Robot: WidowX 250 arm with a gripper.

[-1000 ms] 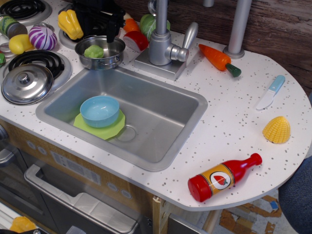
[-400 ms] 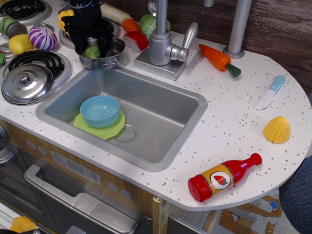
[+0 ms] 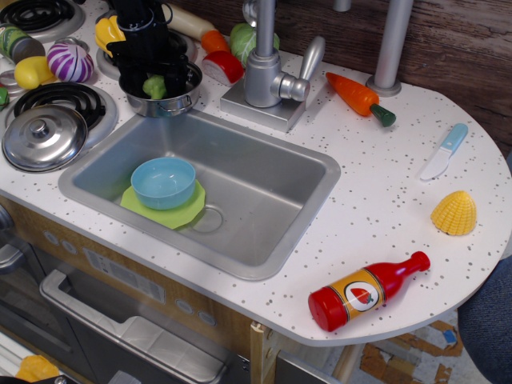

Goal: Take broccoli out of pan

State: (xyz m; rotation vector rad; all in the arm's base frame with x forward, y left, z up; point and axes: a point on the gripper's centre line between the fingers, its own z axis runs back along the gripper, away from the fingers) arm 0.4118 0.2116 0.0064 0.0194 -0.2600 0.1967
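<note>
Green broccoli (image 3: 154, 86) is sitting inside the steel pan (image 3: 160, 99) at the counter's back-left, now with the black gripper (image 3: 152, 80) down inside the pan and its fingers open around the toy; a second ago the pan was uncovered with the broccoli lying free, and since then the gripper has been dropping. Grasp is not made yet, as the fingers are still open, so closing is likely coming next. Pan is sitting just at the sink (image 3: 264, 172) rim, with yellow pepper (image 3: 108, 34) and faucet (image 3: 268, 72) near. Open room is lying forward over the sink basin and further right on the speckled counter (image 3: 376, 184).
</note>
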